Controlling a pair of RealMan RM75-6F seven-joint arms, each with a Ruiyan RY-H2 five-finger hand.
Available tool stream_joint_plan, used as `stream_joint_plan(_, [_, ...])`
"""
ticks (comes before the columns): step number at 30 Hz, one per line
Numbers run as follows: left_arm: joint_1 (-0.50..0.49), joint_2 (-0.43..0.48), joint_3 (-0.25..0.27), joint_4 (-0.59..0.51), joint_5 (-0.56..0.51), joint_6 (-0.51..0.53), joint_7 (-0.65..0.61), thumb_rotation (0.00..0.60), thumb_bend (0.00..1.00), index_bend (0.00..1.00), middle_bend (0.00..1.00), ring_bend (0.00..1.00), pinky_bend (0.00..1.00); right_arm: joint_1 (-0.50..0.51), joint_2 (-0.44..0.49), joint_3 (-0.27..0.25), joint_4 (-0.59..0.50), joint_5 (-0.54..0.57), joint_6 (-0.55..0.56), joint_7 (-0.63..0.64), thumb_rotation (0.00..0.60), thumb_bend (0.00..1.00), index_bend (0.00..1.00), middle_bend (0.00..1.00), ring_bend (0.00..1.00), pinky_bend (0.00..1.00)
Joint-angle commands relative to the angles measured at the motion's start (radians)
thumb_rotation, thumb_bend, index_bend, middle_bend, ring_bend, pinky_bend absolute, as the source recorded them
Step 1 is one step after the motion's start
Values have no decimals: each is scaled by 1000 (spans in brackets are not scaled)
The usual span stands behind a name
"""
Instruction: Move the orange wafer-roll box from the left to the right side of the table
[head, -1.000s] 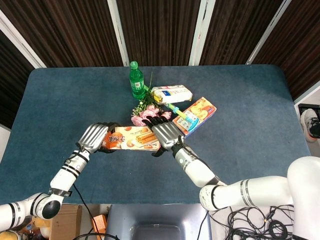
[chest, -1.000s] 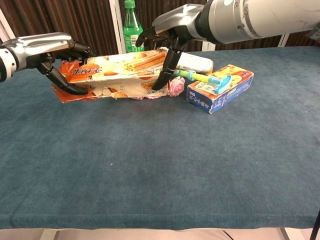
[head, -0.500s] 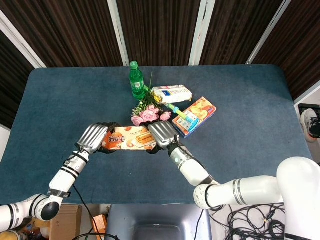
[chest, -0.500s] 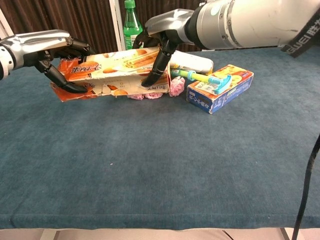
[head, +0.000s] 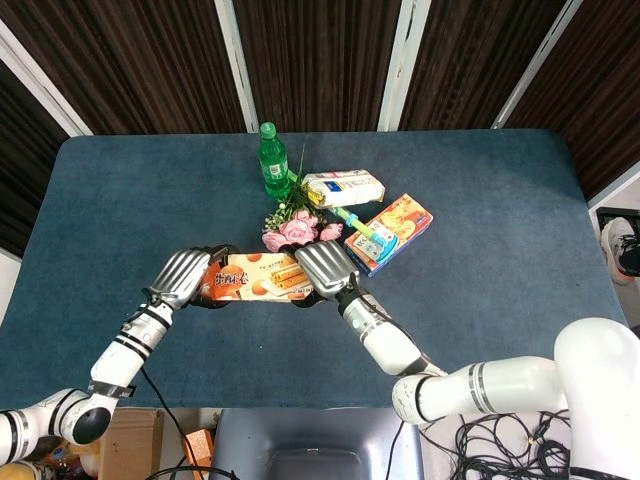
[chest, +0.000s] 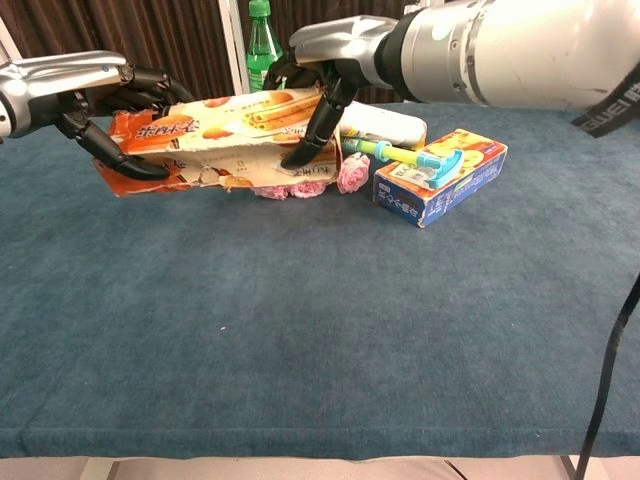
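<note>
The orange wafer-roll box (chest: 215, 135) is held off the table (head: 480, 200) between both hands, roughly level, a little left of the table's middle and toward the near edge. The left hand (head: 181, 277) grips the box's left end, fingers wrapped over the top and thumb under it. The right hand (head: 322, 267) holds the right end, with its fingers (chest: 318, 125) reaching down across the box's front face. One hand at each end makes sense for a long, light carton: it keeps it from tipping, and it looks like a hand-over, since the left arm probably cannot reach the right side of the table.

The box's lower left corner looks crumpled in the chest view, so the cardboard is soft and will likely give under a hard squeeze.

Just behind the box lies a bunch of pink flowers (head: 293, 229); behind that a green bottle (head: 272, 161) stands upright beside a white packet (head: 343, 187). To the right of the right hand lies a flat orange-and-blue box (head: 405, 225) with the blue head of a long green-handled tool on it. These crowd the direct path rightward, so the carry probably needs to stay raised or swing along the near edge.
</note>
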Motion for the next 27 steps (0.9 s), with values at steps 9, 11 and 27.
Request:
stream_joint_plan(9, [39,65,3,32,159,17,-205,405,196,0,10,13,196,-98,48,29,-16,-146,-21,125,600,434,857,752,753,804])
stream_joint_plan(11, [46,79,10,29,177,24,-209,406,194,0,4,8,193,-118,67,26,-31,-184,-18,140,600,433,857,752,753,804])
stream_joint_plan(27, [257,172,143,226,194,161,-232,588,194,0,0,3,171,-608,291,-320,46,-901,235,551,600,436,829,753,749,627])
